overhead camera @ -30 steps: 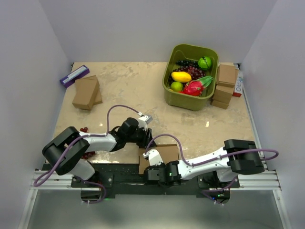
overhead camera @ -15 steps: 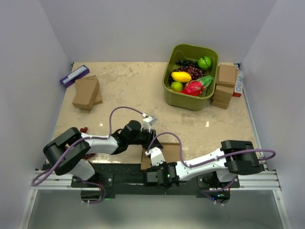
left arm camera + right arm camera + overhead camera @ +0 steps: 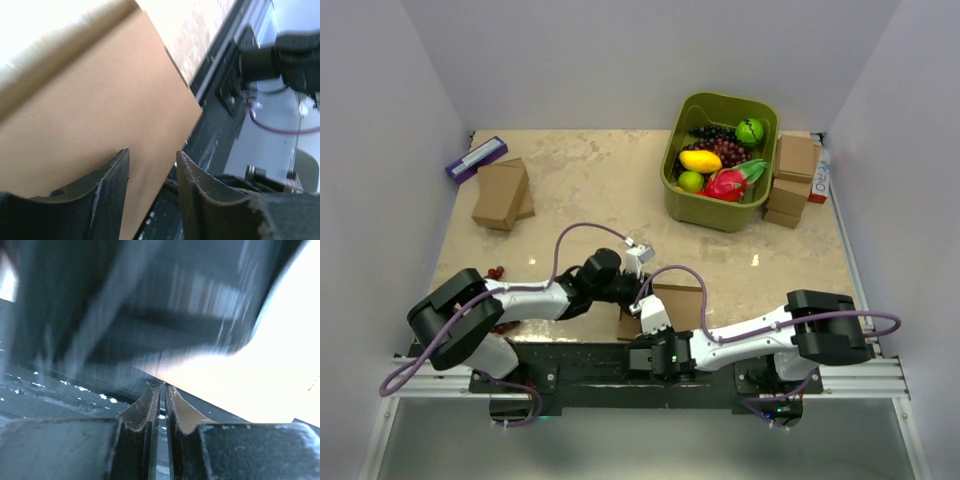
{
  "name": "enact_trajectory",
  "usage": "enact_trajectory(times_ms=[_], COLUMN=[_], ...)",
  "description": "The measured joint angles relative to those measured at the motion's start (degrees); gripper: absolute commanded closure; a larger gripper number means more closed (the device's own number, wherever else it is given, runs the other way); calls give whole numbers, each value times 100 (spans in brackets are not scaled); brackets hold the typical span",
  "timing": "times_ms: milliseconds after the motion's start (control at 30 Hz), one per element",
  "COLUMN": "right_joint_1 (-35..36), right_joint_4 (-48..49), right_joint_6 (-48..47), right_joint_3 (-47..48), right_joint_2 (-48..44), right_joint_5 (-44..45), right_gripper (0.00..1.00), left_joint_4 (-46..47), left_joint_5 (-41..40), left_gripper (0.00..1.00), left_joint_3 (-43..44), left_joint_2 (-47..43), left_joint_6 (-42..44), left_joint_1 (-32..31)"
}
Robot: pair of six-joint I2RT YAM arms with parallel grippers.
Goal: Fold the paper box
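Note:
The paper box (image 3: 682, 300) is a plain brown cardboard piece at the near edge of the table, between my two arms. My left gripper (image 3: 632, 292) reaches its left side from the left. In the left wrist view the cardboard (image 3: 100, 100) fills the upper left, and the left gripper (image 3: 152, 152) stands open with the panel showing in the gap. My right gripper (image 3: 648, 313) comes up from the front rail at the box's near left corner. In the right wrist view the right gripper (image 3: 162, 386) is pinched nearly together, its tips on the lower edge of the bright cardboard (image 3: 260, 375).
A green bin (image 3: 712, 216) of fruit stands at the back right, with stacked small cardboard boxes (image 3: 795, 180) beside it. At the back left lie another small brown box (image 3: 502, 193) and a purple box (image 3: 475, 158). Small red bits (image 3: 497, 271) lie near the left arm. The black rail (image 3: 570, 365) runs along the front.
The right gripper has closed down and moved up to the box's near left corner. The box has shifted away from the rail and shows larger. The left gripper has slid right.

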Motion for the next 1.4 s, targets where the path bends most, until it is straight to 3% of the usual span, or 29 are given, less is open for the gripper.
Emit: enact_trajectory(times_ms=[233,433,667,1067,1400], right_joint_1=[-20,-24,11,-61,-544], right_joint_4=[-66,-50,476,890,1038], right_joint_6=[33,-136,-957,-1832,-1814], right_joint_3=[-280,-260,-11,739,590], right_joint_2=[-577,-573,-457,745,581], right_joint_5=[22,-15,-400,-748,-1113], right_gripper=[85,87,89,97,99], left_joint_4=[-898,-1097,-1086,-393,83], left_joint_5=[-520,-1091,-1189,-909,-817], left_gripper=[46,48,49,53,57], left_joint_3=[831,1152,999,348,-120], left_joint_2=[-282,-146,654,601,319], left_joint_6=[817,1410,1543,1526,1456], left_joint_1=[1191,1637,1679,1679,1502])
